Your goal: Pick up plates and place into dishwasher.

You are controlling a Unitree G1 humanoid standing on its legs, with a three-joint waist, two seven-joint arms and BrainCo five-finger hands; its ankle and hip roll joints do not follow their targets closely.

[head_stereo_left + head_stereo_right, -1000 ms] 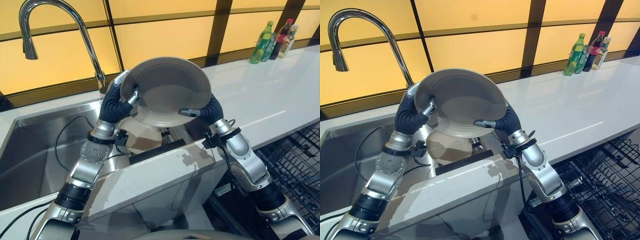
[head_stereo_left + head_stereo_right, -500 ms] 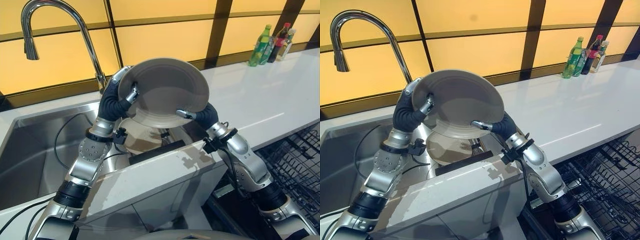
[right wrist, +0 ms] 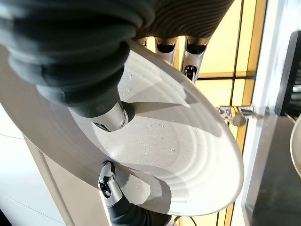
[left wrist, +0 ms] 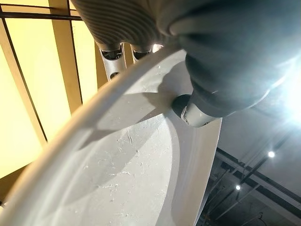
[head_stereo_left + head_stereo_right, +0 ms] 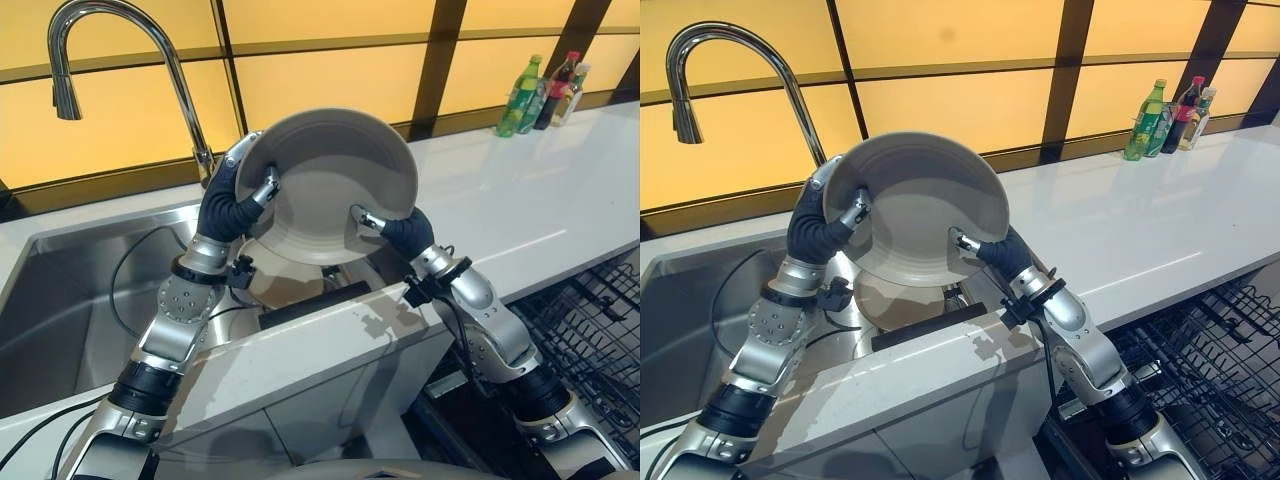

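The left robot hand [image 5: 243, 190] pinches the plate's [image 5: 335, 185] left rim; the right robot hand [image 5: 392, 228] grips its lower right edge, thumb on the face. The grey, round plate, ringed inside, is held tilted at frame centre above the sink [image 5: 70, 300]. Beneath it another plate [image 5: 895, 298] rests. Wrist views reveal fine scratches; the head views show bottles [image 5: 545, 85] upper right on the counter [image 5: 530, 200].

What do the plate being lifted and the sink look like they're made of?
Plate: probably glazed ceramic or stoneware, grey with faint concentric rings and a soft sheen; melamine is possible. Sink: brushed stainless steel, judging by its dull silver reflections.
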